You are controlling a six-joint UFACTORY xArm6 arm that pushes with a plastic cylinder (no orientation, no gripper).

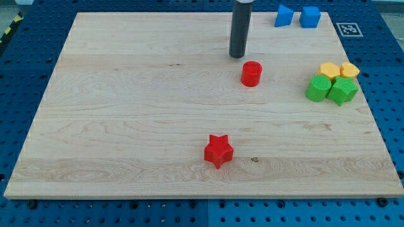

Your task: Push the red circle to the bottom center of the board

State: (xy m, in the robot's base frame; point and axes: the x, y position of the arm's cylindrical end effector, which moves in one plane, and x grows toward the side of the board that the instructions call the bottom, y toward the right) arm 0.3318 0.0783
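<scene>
The red circle (pixel 251 74) is a short red cylinder standing right of the board's middle, in the upper half of the view. My tip (pixel 237 56) is the lower end of a dark rod that comes down from the view's top. It sits just above and slightly left of the red circle, with a small gap between them. A red star (pixel 218 151) lies lower on the board, near the bottom centre.
Two blue blocks (pixel 297 16) sit at the board's top right. Two yellow blocks (pixel 339 69) and two green blocks (pixel 331 89) cluster at the right edge. The wooden board (pixel 126 107) lies on a blue pegboard table.
</scene>
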